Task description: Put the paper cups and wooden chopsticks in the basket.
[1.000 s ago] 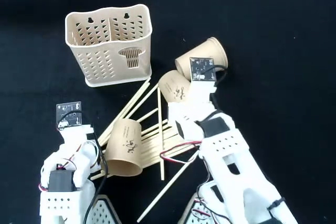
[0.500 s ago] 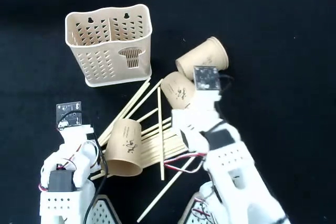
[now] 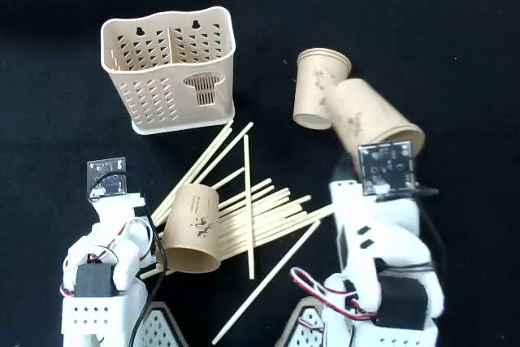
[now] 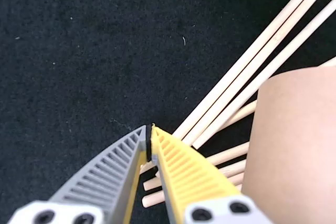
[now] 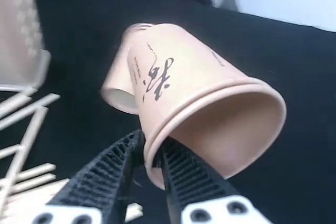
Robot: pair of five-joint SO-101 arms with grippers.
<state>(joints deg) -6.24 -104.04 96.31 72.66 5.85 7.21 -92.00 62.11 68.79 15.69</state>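
Note:
A cream perforated basket (image 3: 168, 67) stands at the back left. My right gripper (image 3: 380, 152) is shut on the rim of a paper cup (image 3: 370, 115), which is tilted and off the table; the right wrist view shows the fingers pinching that cup (image 5: 199, 108) at its lip, right gripper (image 5: 149, 156). A second cup (image 3: 317, 87) lies just beyond it. A third cup (image 3: 193, 229) lies on a pile of wooden chopsticks (image 3: 252, 213). My left gripper (image 4: 148, 129) is shut and holds nothing, its tips at the near ends of chopsticks (image 4: 252, 72) beside that cup (image 4: 294, 145).
The black table (image 3: 455, 54) has free room at the right and far left. One long chopstick (image 3: 264, 286) lies slantwise toward the front edge. The basket wall (image 5: 16, 30) shows past the held cup in the right wrist view.
My right arm has pulled back to the right, carrying one cup away by its rim. The neighbouring cup has turned in about the same place. The left arm has not moved.

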